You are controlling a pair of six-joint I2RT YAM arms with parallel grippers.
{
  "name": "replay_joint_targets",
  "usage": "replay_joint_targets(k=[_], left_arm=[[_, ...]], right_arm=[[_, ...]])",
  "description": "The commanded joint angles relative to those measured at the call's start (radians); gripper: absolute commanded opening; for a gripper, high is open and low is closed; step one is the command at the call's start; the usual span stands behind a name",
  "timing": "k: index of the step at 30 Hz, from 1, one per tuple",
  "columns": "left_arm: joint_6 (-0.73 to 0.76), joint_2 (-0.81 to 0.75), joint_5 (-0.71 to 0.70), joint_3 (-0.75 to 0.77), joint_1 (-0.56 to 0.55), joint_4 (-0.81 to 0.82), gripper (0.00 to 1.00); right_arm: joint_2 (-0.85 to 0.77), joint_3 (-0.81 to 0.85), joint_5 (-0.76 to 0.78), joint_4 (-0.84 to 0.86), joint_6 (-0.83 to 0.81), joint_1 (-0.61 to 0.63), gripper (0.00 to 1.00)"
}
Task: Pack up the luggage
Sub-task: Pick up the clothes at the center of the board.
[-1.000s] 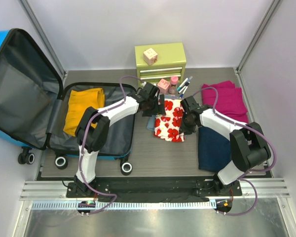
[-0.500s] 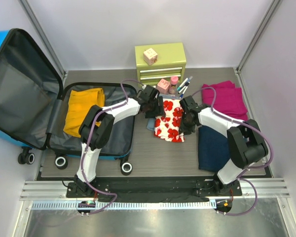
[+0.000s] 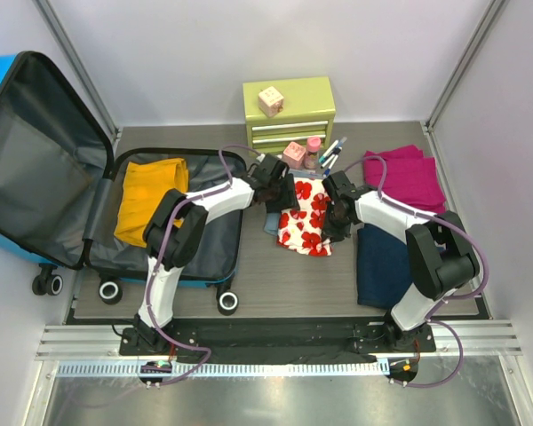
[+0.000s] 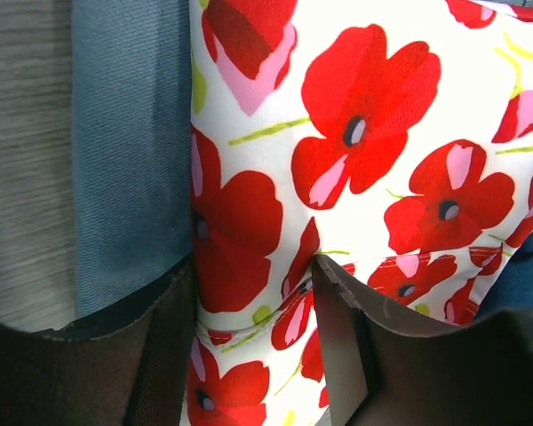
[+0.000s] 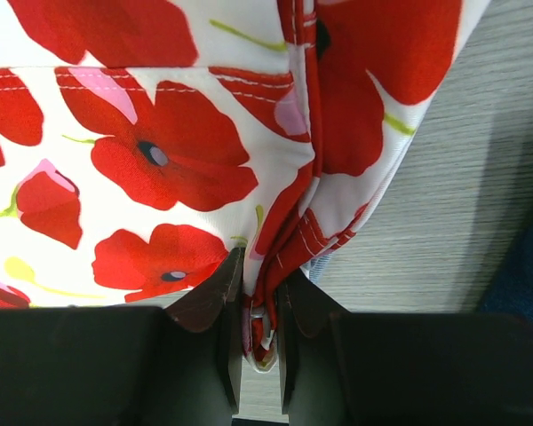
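Was mid-pickup on the poppy-print cloth, spread on the table between the arms. Pinched its bunched hem tight in the right gripper. Straddled a fold with the left gripper, jaws apart, not yet clamped. Left the luggage open at the table's left side, a yellow garment inside. Probably needed next: clamping the left side, letting go with the right gripper.
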Motion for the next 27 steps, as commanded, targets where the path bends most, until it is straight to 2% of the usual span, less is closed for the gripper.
replay_joint_targets(k=[1, 4, 5, 7, 8, 11, 18, 23, 26, 27], left_arm=[[-0.010, 0.012, 0.042, 0.015, -0.016, 0.045, 0.52], [-0.015, 0.027, 0.061, 0.019, -0.018, 0.045, 0.43], [-0.015, 0.032, 0.062, 0.021, -0.018, 0.044, 0.33], [-0.013, 0.024, 0.061, 0.018, -0.018, 0.044, 0.20], [-0.010, 0.019, 0.058, 0.016, -0.019, 0.045, 0.11], [0.010, -0.008, 0.051, 0.010, -0.022, 0.044, 0.00], [0.077, -0.105, -0.014, 0.007, -0.042, -0.016, 0.00], [0.123, -0.168, -0.106, 0.038, -0.050, -0.139, 0.00], [0.145, -0.197, -0.143, 0.042, -0.050, -0.201, 0.00], [0.152, -0.203, -0.151, 0.042, -0.050, -0.217, 0.00]], right_arm=[[0.009, 0.032, -0.012, -0.028, -0.017, 0.000, 0.21], [0.009, 0.035, -0.013, -0.031, -0.016, 0.000, 0.22], [0.009, 0.036, -0.015, -0.031, -0.016, 0.000, 0.21], [0.004, 0.038, -0.016, -0.036, -0.019, 0.000, 0.18], [0.001, 0.038, -0.016, -0.039, -0.019, 0.000, 0.17], [-0.016, 0.041, -0.027, -0.054, -0.020, 0.000, 0.17], [-0.080, 0.046, -0.076, -0.099, -0.022, 0.000, 0.17], [-0.091, 0.076, -0.127, -0.109, -0.028, 0.000, 0.24], [-0.061, 0.095, -0.131, -0.111, -0.042, 0.002, 0.35], [-0.051, 0.099, -0.133, -0.111, -0.052, 0.000, 0.46]])
